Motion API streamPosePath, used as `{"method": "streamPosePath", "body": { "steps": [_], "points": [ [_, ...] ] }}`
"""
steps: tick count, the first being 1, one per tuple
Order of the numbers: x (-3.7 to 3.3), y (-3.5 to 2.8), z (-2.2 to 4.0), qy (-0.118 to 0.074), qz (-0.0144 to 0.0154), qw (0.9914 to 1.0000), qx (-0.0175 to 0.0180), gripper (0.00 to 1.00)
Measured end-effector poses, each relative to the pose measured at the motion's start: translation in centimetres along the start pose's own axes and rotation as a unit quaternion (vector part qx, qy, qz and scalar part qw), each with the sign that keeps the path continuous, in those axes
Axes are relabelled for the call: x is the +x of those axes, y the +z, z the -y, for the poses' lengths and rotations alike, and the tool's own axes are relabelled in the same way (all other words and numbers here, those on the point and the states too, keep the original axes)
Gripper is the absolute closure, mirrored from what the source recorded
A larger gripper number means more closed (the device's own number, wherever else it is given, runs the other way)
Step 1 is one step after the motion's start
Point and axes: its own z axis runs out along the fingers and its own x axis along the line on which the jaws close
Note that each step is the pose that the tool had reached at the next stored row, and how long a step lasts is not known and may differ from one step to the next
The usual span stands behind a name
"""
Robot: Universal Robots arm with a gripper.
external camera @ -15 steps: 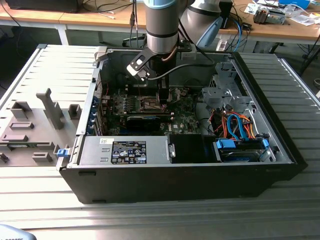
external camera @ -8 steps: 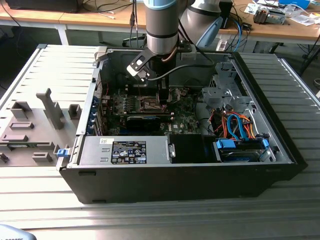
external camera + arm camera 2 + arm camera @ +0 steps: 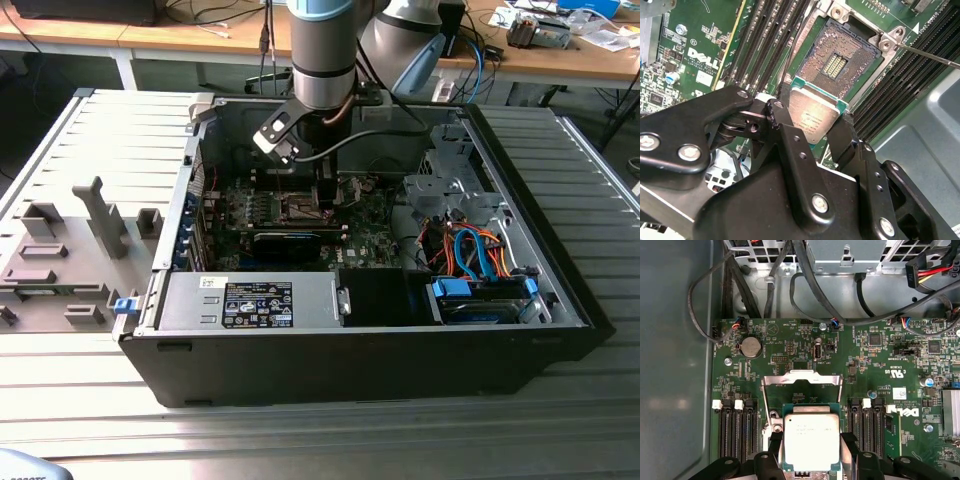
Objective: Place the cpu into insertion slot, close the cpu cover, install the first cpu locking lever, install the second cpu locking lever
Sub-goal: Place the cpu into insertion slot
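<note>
My gripper (image 3: 812, 131) is shut on the cpu (image 3: 813, 116), a flat silvery square with a green edge, one black finger (image 3: 774, 114) on each side. In the second wrist view the insertion slot (image 3: 837, 57) lies open with its contact field exposed, and the cpu hangs over one edge of it, apart from it. In the first wrist view the cpu (image 3: 811, 440) sits between the fingers in front of the cpu cover (image 3: 802, 381), which stands raised. A thin metal lever (image 3: 930, 56) sticks out beside the slot. The exterior view has the gripper (image 3: 325, 195) low over the motherboard.
The green motherboard (image 3: 875, 355) lies inside an open black computer case (image 3: 350, 370). Long black memory slots (image 3: 735, 432) flank the socket on both sides. Black cables (image 3: 805, 285) loop along the case wall, and a drive cage with orange and blue cables (image 3: 480, 250) is at the exterior view's right.
</note>
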Motion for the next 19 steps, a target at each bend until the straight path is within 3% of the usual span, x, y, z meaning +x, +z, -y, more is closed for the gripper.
{"method": "streamPosePath", "body": {
  "steps": [19],
  "points": [
    [0.00,-0.02,0.50,0.000,0.0000,1.00000,0.0001,0.46]
  ]
}}
